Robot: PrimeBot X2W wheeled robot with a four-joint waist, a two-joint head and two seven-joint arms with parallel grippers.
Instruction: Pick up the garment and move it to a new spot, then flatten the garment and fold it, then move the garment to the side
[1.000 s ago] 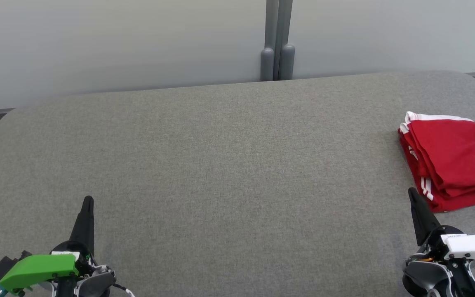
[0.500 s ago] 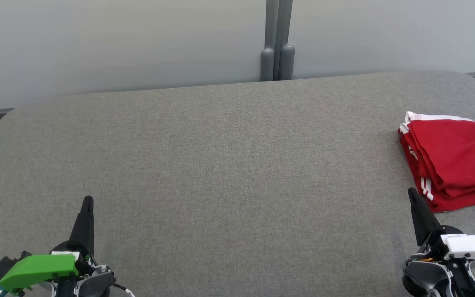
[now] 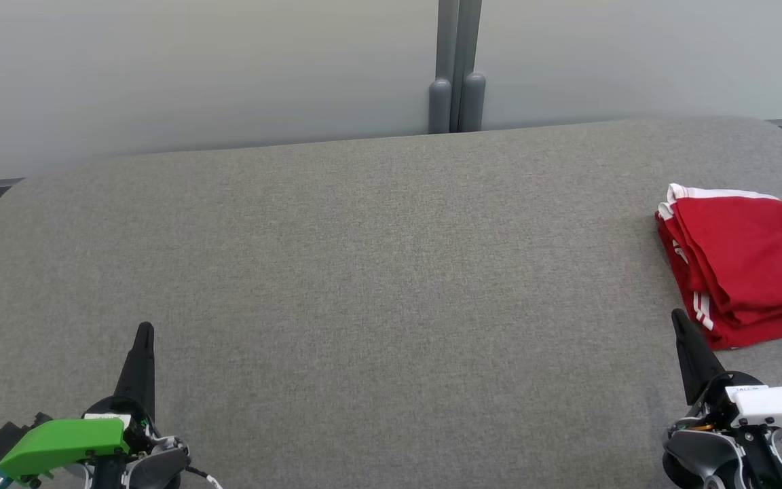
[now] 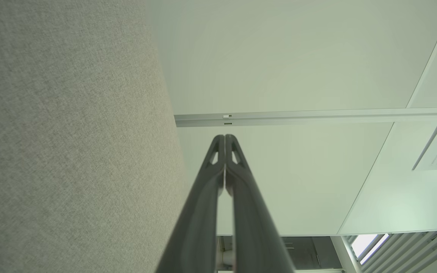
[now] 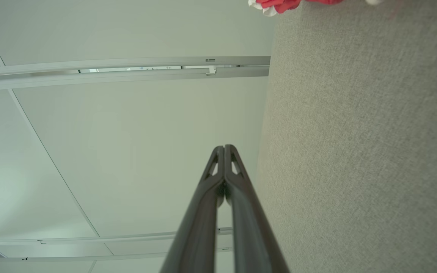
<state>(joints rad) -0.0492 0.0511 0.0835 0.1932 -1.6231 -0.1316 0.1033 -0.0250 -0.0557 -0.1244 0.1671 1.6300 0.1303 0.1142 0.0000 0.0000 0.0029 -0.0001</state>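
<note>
Garment: a red garment (image 3: 744,265) with white stripes and a white band lies folded in a small pile on the far right part of the bench, and the right border of the head view cuts it off.
Garment contact: nothing touches it; the cloth rests free on the surface.
Bench: the bench (image 3: 377,272) is covered with grey woven fabric and has rounded far corners.
Left gripper: the left gripper (image 3: 145,331) is low at the near left side, pointing away from the robot, above the grey fabric and well apart from the garment.
Left fingers: in the left wrist view the two dark fingers (image 4: 203,212) are pressed together at the tips, with nothing between them.
Left wrist cover: a green cover (image 3: 58,441) sits on this wrist.
Right gripper: the right gripper (image 3: 677,316) is at the near right side, its tip near the front edge of the garment but apart from it.
Right fingers: in the right wrist view the fingers (image 5: 199,227) are also together at the tips and hold nothing.
Right wrist cover: a white cover (image 3: 778,401) sits on this wrist.
Background: pale wall panels (image 3: 194,68) stand behind the bench, joined by a grey post (image 3: 457,68).
</note>
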